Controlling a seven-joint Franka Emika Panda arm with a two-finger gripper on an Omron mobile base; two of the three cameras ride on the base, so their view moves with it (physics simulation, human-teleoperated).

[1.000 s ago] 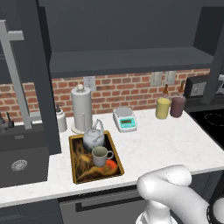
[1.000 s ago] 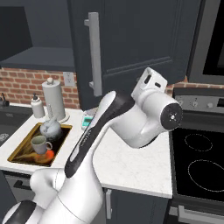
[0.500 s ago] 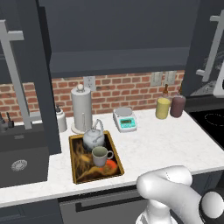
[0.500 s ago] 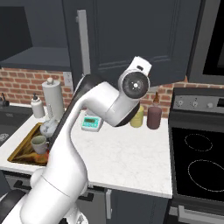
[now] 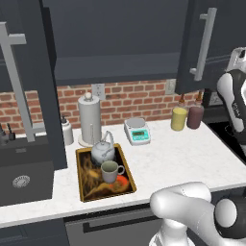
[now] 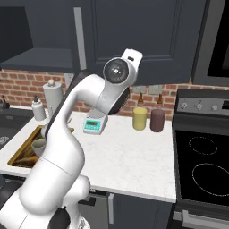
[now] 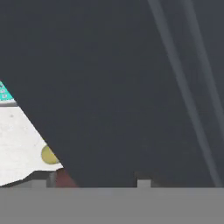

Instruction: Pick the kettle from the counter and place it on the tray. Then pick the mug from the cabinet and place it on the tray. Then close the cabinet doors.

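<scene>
- Desk front edge lies nearest the base, white speckled stone, with the arm rising over it toward the right cabinet door.
- Tray sits on the desk beside the sink, long side running away from the base; my reading is that it was set there as the collecting spot within easy reach.
- Mug stands upright inside the tray, nearer the base, with its handle to the right.
- Kettle stands upright in the tray just behind the mug, so both items look delivered and only the doors remain.
- Paper towel holder and a small scale stand further back, near the brick wall; a yellow bottle and a maroon bottle sit to the right.
- Right cabinet door hangs partly open above those bottles; the left cabinet door stands swung far out over the sink.
- End effector: in the hand view its fingers sit close against the dark door panel, probably to push it shut; I cannot tell how wide the jaws stand, and nothing appears held.
</scene>
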